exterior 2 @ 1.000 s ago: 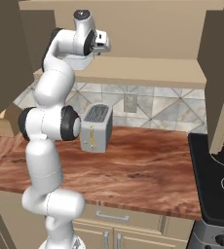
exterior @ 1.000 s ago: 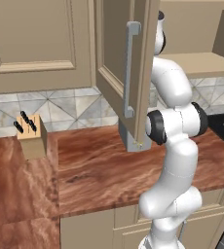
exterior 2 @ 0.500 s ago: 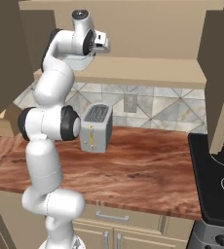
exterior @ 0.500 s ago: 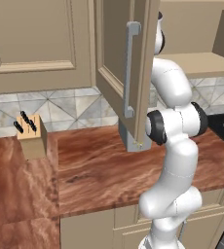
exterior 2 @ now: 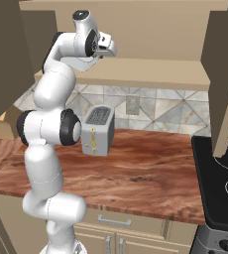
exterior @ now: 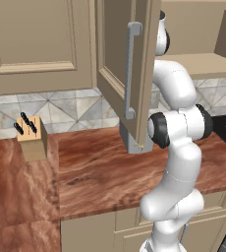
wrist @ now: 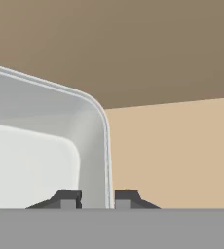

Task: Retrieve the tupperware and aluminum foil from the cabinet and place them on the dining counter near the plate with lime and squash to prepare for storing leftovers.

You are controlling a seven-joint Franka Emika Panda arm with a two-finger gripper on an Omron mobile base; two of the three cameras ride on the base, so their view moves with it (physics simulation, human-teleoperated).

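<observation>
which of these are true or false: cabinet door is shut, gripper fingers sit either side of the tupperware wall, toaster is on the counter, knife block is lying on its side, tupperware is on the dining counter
1. The cabinet door is shut. False: it stands swung open, its bar handle facing the left base view.
2. The gripper has a finger on each side of the tupperware wall. True, in the hand view.
3. The toaster stands on the counter. True.
4. The knife block lies on its side. False: it stands upright by the backsplash.
5. The tupperware is on the dining counter. False: it rests on the tan cabinet shelf.
</observation>
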